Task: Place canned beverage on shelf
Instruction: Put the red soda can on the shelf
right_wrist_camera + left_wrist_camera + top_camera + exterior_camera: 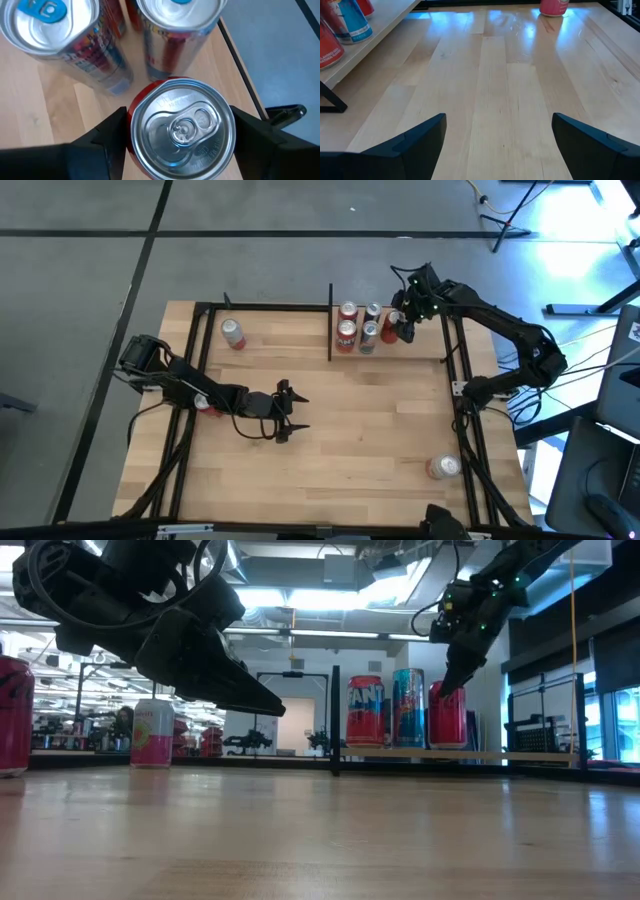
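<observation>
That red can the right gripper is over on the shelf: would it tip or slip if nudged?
The red can stands upright, taller than wide, so once released a sideways nudge could tip it into the neighbouring cans. Its smooth metal wall likely slips between the fingers of the right gripper. The unopened tab suggests it is full and heavy.
</observation>
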Tool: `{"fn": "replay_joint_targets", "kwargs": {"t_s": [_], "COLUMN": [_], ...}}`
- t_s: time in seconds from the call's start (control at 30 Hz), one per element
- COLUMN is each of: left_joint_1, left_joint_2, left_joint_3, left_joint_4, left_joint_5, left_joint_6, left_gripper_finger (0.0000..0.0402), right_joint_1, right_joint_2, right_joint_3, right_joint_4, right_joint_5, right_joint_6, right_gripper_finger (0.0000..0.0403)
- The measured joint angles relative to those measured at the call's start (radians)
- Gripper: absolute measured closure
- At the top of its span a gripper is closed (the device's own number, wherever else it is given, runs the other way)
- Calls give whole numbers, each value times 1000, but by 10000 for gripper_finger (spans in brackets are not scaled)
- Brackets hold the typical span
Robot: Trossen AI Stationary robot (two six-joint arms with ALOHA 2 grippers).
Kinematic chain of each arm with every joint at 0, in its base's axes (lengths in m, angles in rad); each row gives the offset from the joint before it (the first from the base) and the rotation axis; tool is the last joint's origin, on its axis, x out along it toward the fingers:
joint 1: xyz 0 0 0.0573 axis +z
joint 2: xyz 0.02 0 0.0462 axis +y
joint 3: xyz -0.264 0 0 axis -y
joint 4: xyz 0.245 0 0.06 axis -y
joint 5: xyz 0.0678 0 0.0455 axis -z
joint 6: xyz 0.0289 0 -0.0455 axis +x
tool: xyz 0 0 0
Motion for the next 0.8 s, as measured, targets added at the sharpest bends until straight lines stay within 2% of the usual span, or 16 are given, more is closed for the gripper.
{"fn": "replay_joint_targets", "kwargs": {"t_s": [0.27, 0.8], "left_joint_1": [0, 0], "left_joint_2": [0, 0], "left_joint_3": [0, 0], "left_joint_4": [0, 0], "left_joint_5": [0, 0], "left_joint_6": [0, 0], "left_gripper_finger": [58, 58], "right_joint_1": [0, 0], "right_joint_2": [1, 1], "right_joint_3": [0, 0], "right_joint_4": [24, 39], "right_joint_5": [-8, -8], "right_joint_6": [-1, 11], "right_gripper_finger": [148, 91]}}
